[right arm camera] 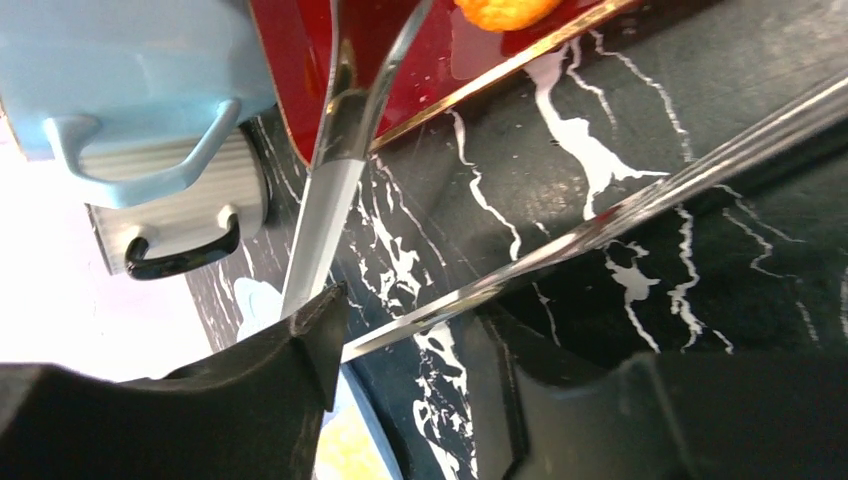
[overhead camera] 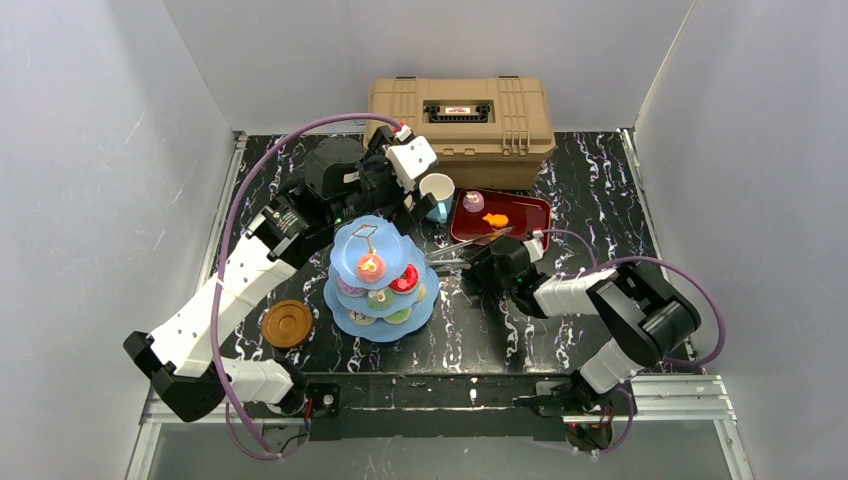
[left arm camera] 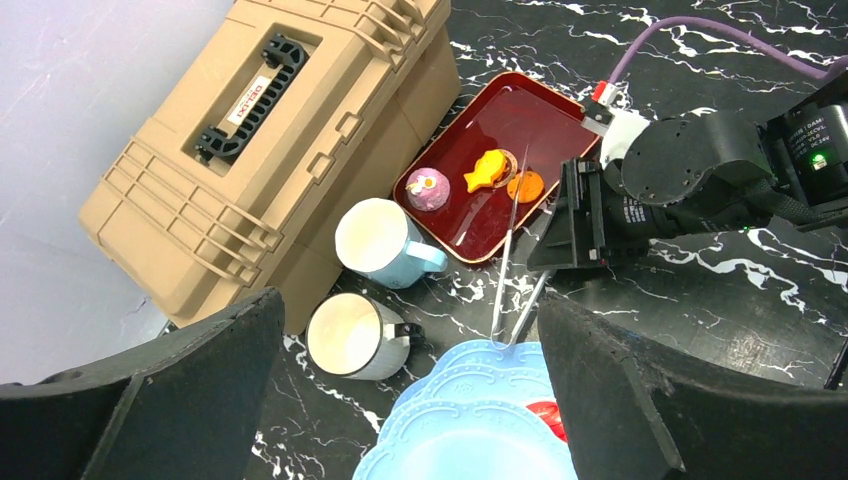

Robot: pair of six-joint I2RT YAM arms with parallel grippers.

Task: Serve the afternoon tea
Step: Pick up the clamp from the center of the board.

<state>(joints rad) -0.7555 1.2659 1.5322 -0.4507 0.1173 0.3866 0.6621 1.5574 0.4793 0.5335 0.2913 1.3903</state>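
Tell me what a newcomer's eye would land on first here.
The light-blue three-tier cake stand, loaded with colourful toy cakes, stands in the middle of the scene. Behind it sits a big tan toolbox. Right of the stand, a dark-red tray holds a few more toys, with metal tongs reaching from it towards the stand.

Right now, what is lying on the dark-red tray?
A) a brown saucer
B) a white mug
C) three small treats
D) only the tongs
C: the left wrist view shows a pink cake, a yellow fish-shaped piece and an orange round piece lying on the dark-red tray.
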